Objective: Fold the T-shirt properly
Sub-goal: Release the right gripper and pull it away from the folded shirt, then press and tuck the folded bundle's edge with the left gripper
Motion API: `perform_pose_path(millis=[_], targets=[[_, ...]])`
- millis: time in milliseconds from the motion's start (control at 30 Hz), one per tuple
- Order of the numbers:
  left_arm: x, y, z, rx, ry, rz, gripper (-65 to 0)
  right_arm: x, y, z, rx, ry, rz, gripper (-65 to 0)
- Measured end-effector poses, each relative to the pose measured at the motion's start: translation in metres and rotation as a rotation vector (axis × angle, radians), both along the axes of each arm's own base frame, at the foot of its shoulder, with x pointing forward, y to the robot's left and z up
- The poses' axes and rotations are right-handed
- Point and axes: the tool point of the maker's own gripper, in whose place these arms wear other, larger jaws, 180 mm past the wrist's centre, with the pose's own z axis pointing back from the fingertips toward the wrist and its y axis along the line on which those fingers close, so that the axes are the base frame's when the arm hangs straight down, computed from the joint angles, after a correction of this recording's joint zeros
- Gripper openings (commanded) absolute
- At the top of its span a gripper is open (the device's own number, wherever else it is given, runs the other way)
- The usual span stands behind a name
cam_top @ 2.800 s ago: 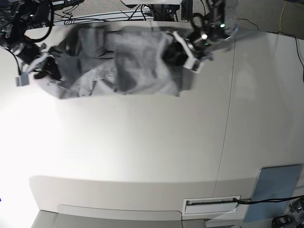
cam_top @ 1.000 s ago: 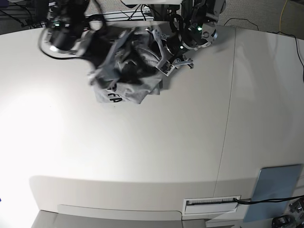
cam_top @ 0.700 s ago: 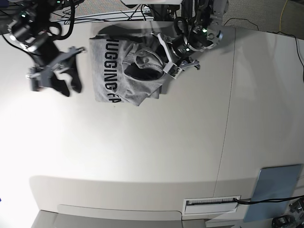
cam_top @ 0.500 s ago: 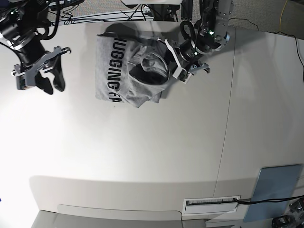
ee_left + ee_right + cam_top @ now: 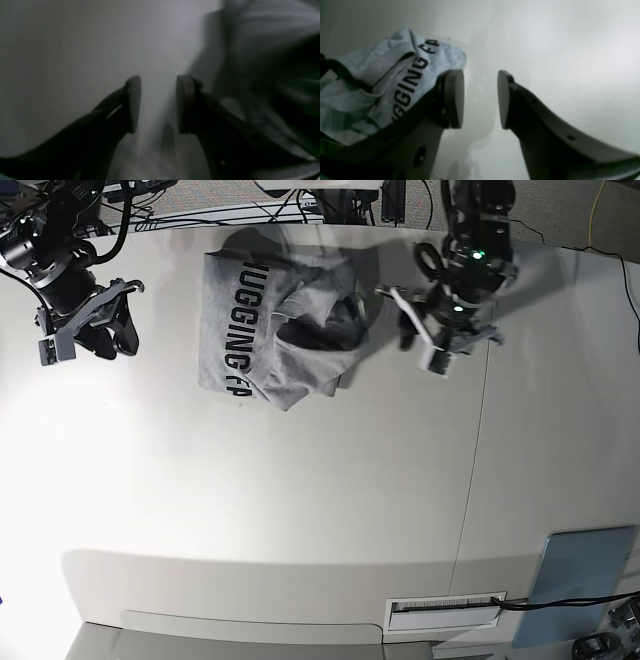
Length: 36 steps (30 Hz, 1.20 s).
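T-shirt (image 5: pixel 280 330) (crumpled) between both parted fingers (image 5: pixel 423 345); bluish panel (image 5: pixel 580 580) apart.

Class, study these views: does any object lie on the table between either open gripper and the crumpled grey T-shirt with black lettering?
Nothing visible does. Only bare white tabletop separates the left gripper and the right gripper from the crumpled heather-grey T-shirt with black lettering. Both grippers are open and empty.

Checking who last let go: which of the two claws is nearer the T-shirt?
The left claw, on the base view's right beside the T-shirt's bunched edge. The right claw stands farther off across bare table. Both are open and empty.
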Motion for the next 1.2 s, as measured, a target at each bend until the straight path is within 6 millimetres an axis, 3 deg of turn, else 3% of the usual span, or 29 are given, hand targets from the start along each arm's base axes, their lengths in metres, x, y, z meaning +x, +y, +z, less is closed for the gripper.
perform_pose_path(millis=[100, 267, 333, 633, 800, 867, 967, 1033, 1133, 1200], targets=[[0.002, 0.009, 0.006, -0.073, -0.017, 0.025, -40.5, 0.000, -0.001, -0.001, -0.003, 0.004, -0.003, -42.7], [-0.010, -0.055, 0.045, -0.348, -0.144, -0.305, -40.5, 0.000, -0.001, -0.001, -0.003, 0.004, -0.003, -42.7], [-0.012, -0.071, 0.056, -0.403, -0.183, -0.356, -40.5, 0.000, -0.001, -0.001, -0.003, 0.005, -0.003, -42.7], [-0.007, -0.135, 0.059, -0.259, -0.214, -0.584, -40.5, 0.000, -0.001, -0.001, -0.003, 0.005, -0.003, -42.7], [-0.004, -0.156, 0.036, -0.084, -0.187, -0.627, -40.6, -0.002, -0.001, -0.003, -0.006, 0.019, -0.001, -42.7], [-0.001, -0.153, 0.028, -0.015, -0.187, -0.636, -44.4, -0.003, -0.001, -0.004, -0.007, 0.025, 0.000, -42.7], [0.009, -0.141, 0.029, 0.027, -0.216, -0.594, -63.7, -0.003, -0.001, -0.004, -0.007, 0.026, 0.000, -42.7], [0.027, -0.125, 0.033, 0.033, -0.235, -0.470, -65.0, -0.003, -0.001, -0.004, -0.007, 0.026, 0.000, -42.7], [0.068, -0.073, 0.049, 0.040, -0.289, -0.154, -65.0, -0.003, -0.001, -0.004, -0.008, 0.026, 0.000, -42.7], [0.081, -0.033, 0.050, 0.088, -0.272, -0.037, -65.0, -0.003, -0.001, -0.004, -0.008, 0.026, 0.000, -42.7]])
